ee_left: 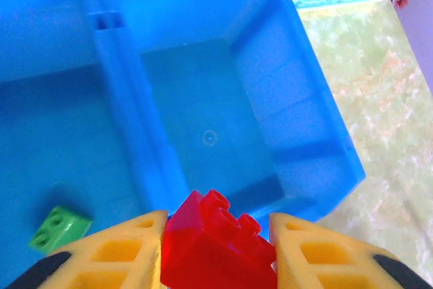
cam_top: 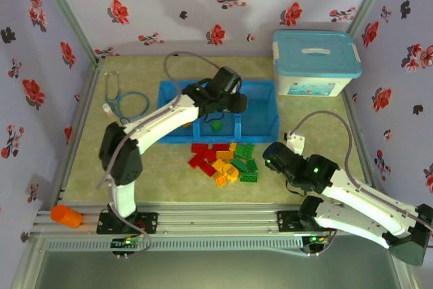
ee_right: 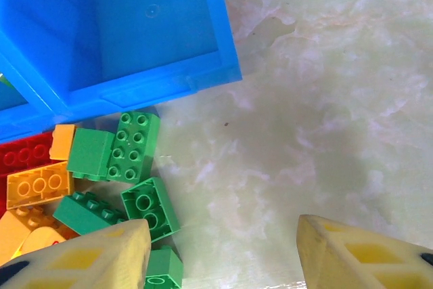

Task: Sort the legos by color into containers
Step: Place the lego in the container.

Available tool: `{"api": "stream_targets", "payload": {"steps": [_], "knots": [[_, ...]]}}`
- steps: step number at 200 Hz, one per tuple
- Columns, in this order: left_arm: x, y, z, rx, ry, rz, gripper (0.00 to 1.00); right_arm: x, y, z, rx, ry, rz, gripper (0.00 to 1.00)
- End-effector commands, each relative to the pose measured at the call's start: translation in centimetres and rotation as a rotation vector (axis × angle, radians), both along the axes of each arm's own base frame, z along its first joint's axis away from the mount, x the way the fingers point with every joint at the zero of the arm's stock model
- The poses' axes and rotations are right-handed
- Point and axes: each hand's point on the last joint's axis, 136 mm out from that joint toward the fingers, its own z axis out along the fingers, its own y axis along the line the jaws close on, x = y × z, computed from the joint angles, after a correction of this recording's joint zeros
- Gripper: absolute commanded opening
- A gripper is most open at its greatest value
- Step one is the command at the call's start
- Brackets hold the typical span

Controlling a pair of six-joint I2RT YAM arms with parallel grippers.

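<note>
1. Held a red brick (ee_left: 216, 258) pinched tight in the left gripper (ee_left: 218, 225), above the blue tray's (ee_left: 318, 133) right end compartment.
2. Hung the right gripper (ee_right: 223, 241) half open, empty, over the table (ee_right: 325, 99) beside the loose bricks (cam_top: 224, 162).
3. Saw one green brick (ee_left: 59, 227) lying in the middle compartment.

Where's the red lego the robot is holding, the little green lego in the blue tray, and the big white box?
red lego (ee_left: 216, 252): left wrist view, middle of its body.
green lego (ee_left: 59, 227): left wrist view, its studded top.
white box (cam_top: 316, 53): top external view, middle of its light-blue lid.
</note>
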Motion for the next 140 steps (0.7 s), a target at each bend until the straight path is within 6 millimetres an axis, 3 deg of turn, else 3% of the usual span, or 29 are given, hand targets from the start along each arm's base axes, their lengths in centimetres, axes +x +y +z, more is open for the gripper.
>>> {"api": "stream_targets", "payload": {"steps": [1, 40, 76, 108, 140], "knots": [[-0.1, -2.0, -0.8, 0.028, 0.026, -0.085, 0.35, -0.2, -0.6, -0.3, -0.021, 0.008, -0.010, 0.59], [0.7, -4.8, -2.6, 0.055, 0.046, -0.124, 0.35, -0.1, -0.3, -0.1, -0.014, 0.001, 0.004, 0.59], [1.4, -5.7, -3.1, 0.070, 0.047, -0.133, 0.37, -0.2, 0.0, -0.1, -0.008, 0.008, 0.022, 0.60], [1.5, -5.9, -1.4, 0.056, 0.028, -0.149, 0.71, -0.2, 1.4, 0.0, 0.024, 0.015, 0.091, 0.64], [1.0, -5.3, 1.8, 0.023, -0.011, -0.154, 0.76, -0.2, 3.1, 0.6, 0.061, 0.012, 0.164, 0.66]]}}
